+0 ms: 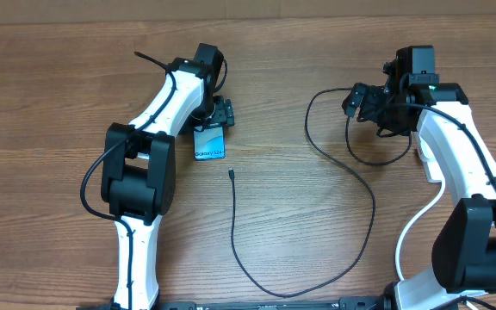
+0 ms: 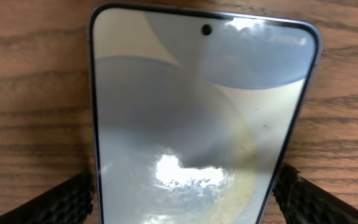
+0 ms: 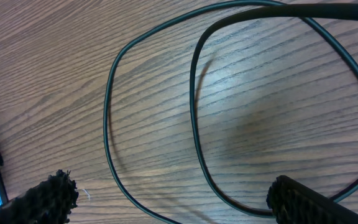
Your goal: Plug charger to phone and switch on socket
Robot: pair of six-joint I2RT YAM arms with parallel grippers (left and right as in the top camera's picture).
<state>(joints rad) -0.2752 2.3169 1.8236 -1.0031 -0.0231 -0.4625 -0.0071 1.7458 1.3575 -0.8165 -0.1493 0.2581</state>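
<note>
Left gripper (image 2: 185,183) straddles the phone (image 2: 197,106), fingers (image 2: 73,199) just outside its two long edges; whether they actually pinch it cannot be told. The phone lies flat, screen up, on the table (image 1: 300,52). Near its free short edge rests the plug tip (image 1: 231,173) of the charger (image 1: 374,207), pointing roughly toward it. From there the cable sweeps in wide curves to the right gripper (image 3: 169,183), which hangs open over two loops, holding nothing, well apart from the tip. The socket (image 1: 424,160) (mostly hidden under the right arm) lies just beyond. The step in hand looks like steadying the phone for plugging. The left should press evenly so the phone cannot slide. The right should take the cable close behind the tip and keep it square to the phone's short edge.
</note>
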